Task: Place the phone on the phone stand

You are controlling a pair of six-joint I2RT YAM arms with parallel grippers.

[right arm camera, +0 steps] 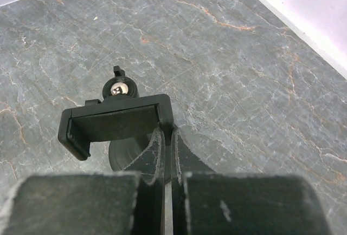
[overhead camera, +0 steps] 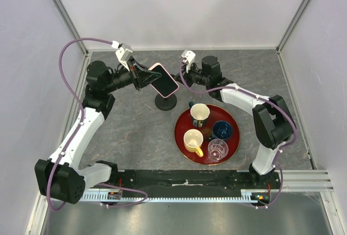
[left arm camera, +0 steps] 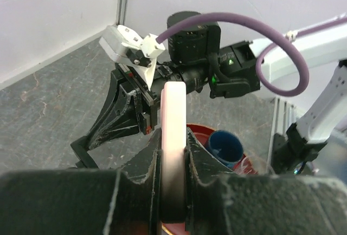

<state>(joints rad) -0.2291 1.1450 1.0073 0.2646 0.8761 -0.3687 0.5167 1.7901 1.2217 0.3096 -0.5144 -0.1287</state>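
Note:
The phone (overhead camera: 164, 79), black screen with a pink rim, is held tilted just above the phone stand, whose round base (overhead camera: 165, 103) sits on the table. My left gripper (overhead camera: 147, 77) is shut on the phone; in the left wrist view the phone (left arm camera: 174, 110) shows edge-on between my fingers, with the left gripper (left arm camera: 173, 137) clamped on it. My right gripper (overhead camera: 179, 78) is shut on the right edge of the stand's clamp head (right arm camera: 116, 124); the right gripper (right arm camera: 167, 132) pinches that edge. The clamp head is empty in the right wrist view.
A red tray (overhead camera: 178, 129) holds a cream mug (overhead camera: 193, 140), a blue cup (overhead camera: 222, 130), a clear glass (overhead camera: 217, 148) and another cup (overhead camera: 199, 113), just right of the stand. White walls enclose the back and sides.

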